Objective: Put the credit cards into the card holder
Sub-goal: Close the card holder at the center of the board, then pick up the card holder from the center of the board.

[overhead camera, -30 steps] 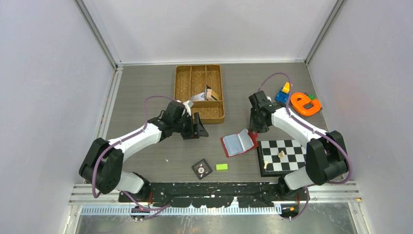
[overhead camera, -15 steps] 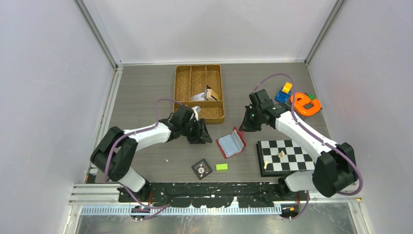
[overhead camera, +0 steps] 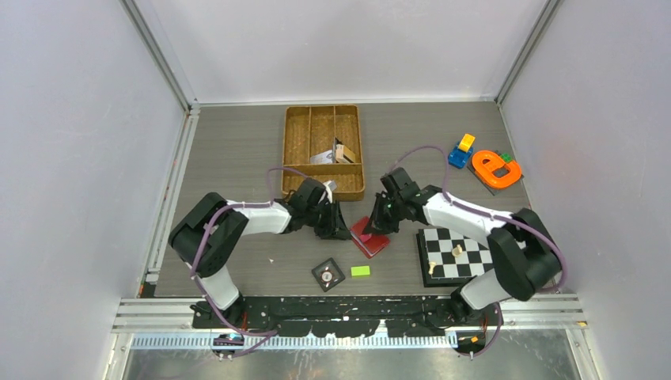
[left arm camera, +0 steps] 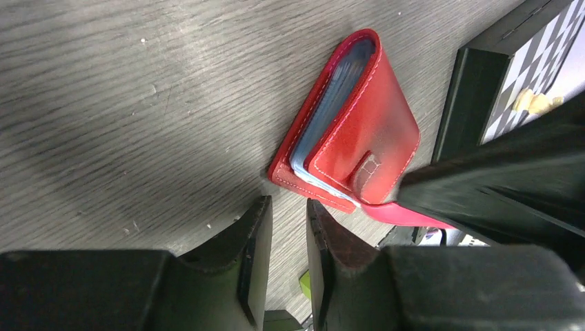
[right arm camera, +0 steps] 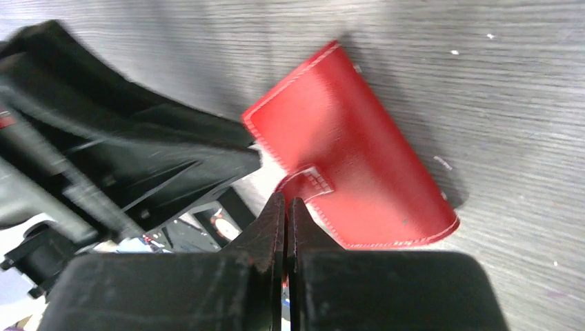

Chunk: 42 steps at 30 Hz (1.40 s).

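card holder (overhead camera: 369,235) folded | left gripper (left arm camera: 288,204) jaws narrowly apart, empty | right gripper (right arm camera: 285,201) jaws together at tab (right arm camera: 308,182)

Tabletop (overhead camera: 229,134): dark grey wood-grain, flecked with pale specks. Walls (overhead camera: 79,158): plain pale lilac-grey panels at 9, 12 and 3 o'clock. Aluminium posts (overhead camera: 158,55): 11 and 1 o'clock corners. Light: even, soft.

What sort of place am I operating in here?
Probably a robot test cell: plain pale wall panels on aluminium frame posts enclose a grey wood-grain table, strewn with unrelated props like a woven brown divided tray and a black-and-white chessboard.
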Motion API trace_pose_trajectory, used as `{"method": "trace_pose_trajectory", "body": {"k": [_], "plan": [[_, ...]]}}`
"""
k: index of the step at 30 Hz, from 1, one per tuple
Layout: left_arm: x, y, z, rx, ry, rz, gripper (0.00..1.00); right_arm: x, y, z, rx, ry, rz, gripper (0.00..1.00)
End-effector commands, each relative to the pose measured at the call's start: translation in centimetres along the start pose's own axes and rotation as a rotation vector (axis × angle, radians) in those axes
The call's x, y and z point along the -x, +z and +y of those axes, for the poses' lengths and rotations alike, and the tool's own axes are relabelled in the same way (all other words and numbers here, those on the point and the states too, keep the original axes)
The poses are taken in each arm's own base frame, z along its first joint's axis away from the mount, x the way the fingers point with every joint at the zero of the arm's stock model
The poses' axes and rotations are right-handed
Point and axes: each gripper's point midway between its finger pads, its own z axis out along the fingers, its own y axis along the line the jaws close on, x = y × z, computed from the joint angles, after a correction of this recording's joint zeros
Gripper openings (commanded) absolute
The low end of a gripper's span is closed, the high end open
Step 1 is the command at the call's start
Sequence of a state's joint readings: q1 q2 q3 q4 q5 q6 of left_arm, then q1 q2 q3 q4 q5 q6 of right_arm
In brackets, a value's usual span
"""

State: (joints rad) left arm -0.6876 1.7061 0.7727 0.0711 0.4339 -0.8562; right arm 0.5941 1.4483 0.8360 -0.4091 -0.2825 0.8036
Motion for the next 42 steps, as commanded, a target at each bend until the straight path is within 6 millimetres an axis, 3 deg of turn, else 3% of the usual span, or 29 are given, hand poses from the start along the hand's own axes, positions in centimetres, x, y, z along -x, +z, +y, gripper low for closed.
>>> {"method": "trace_pose_trajectory", "body": {"k": [1, 6, 13, 18, 27, 33, 38, 42], "plan": [[0.3, 0.5, -0.1, -0.025, 0.014, -0.031, 0.27, 0.0, 2.3, 0.0, 0.036, 0.048, 0.006, 0.00], [1.0, -0.5, -0.3, -0.012, 0.020, -0.085, 0.29, -1.0, 4.3, -2.1, -0.023, 0.058, 0.043, 0.00], [2.3, -1.2, -1.8, -0.038, 0.012, -0.157, 0.36, -1.0, 4.4, -2.3, -0.021, 0.059, 0.037, 0.00], [2.2, -0.2, -1.3, -0.016, 0.001, -0.140, 0.43, -1.1, 4.4, -2.1, -0.015, 0.054, 0.043, 0.00], [1.4, 1.1, 0.1, 0.089, 0.027, -0.101, 0.42, -0.7, 3.0, -1.2, 0.010, 0.012, 0.027, 0.02], [0.7, 1.5, 1.4, 0.187, 0.065, -0.058, 0.33, 0.0, -0.1, 0.8, 0.034, -0.088, 0.021, 0.25], [0.0, 2.3, 1.8, 0.209, 0.074, -0.026, 0.31, 1.2, -3.2, 2.3, 0.028, -0.161, -0.024, 0.50], [-0.2, 2.5, 1.5, 0.207, 0.081, -0.017, 0.30, 3.5, -4.8, 0.9, -0.048, -0.150, -0.110, 0.60]]}}
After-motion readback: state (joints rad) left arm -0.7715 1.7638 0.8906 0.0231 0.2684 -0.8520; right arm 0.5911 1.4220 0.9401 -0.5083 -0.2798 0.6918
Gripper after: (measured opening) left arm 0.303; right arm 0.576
